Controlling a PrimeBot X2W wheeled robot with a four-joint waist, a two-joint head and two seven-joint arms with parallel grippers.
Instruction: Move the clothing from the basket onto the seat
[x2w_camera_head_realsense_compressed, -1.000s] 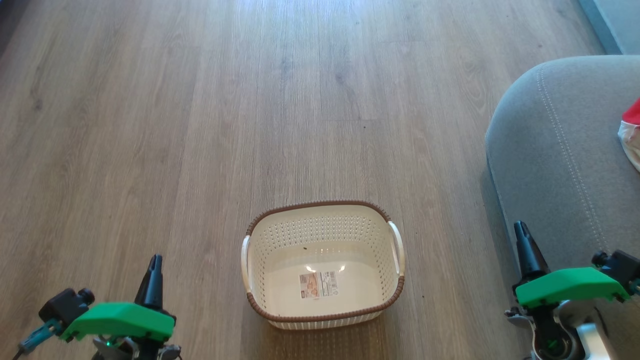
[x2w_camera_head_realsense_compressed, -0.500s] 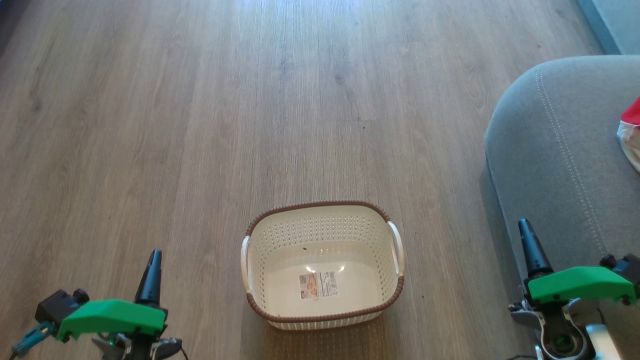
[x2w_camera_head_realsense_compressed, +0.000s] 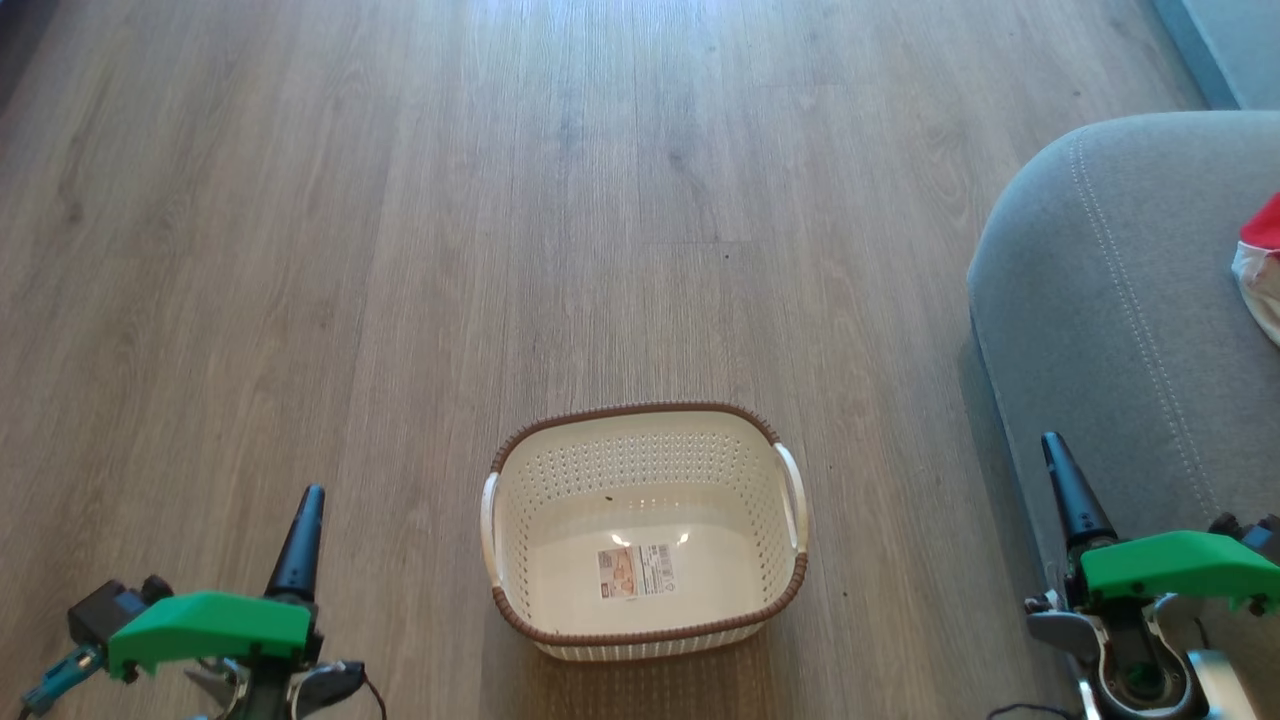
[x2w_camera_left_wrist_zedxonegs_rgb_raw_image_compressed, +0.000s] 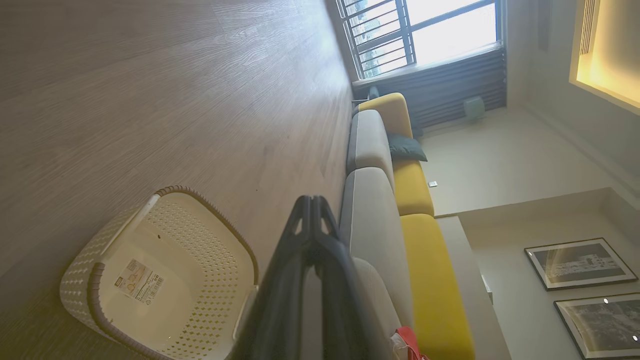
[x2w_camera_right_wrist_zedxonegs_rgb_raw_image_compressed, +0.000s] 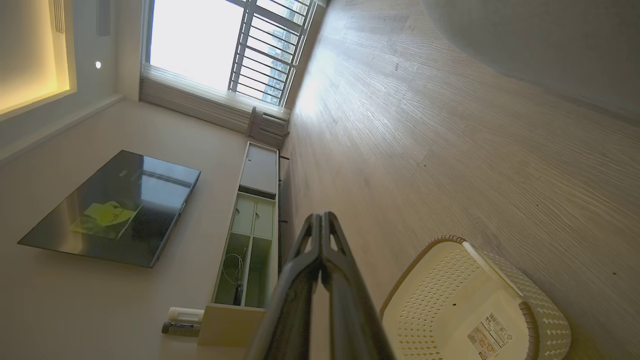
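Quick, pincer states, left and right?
Left pincer: closed, holding nothing.
Right pincer: closed, holding nothing.

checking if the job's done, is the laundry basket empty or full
Empty: the laundry basket shows a bare cream floor with just a paper label; red clothing lies on the sofa.

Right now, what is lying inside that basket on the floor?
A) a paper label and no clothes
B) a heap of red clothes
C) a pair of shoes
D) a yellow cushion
A: the basket shows its bare pale bottom with a paper label on it, while the red clothing lies over on the grey sofa.
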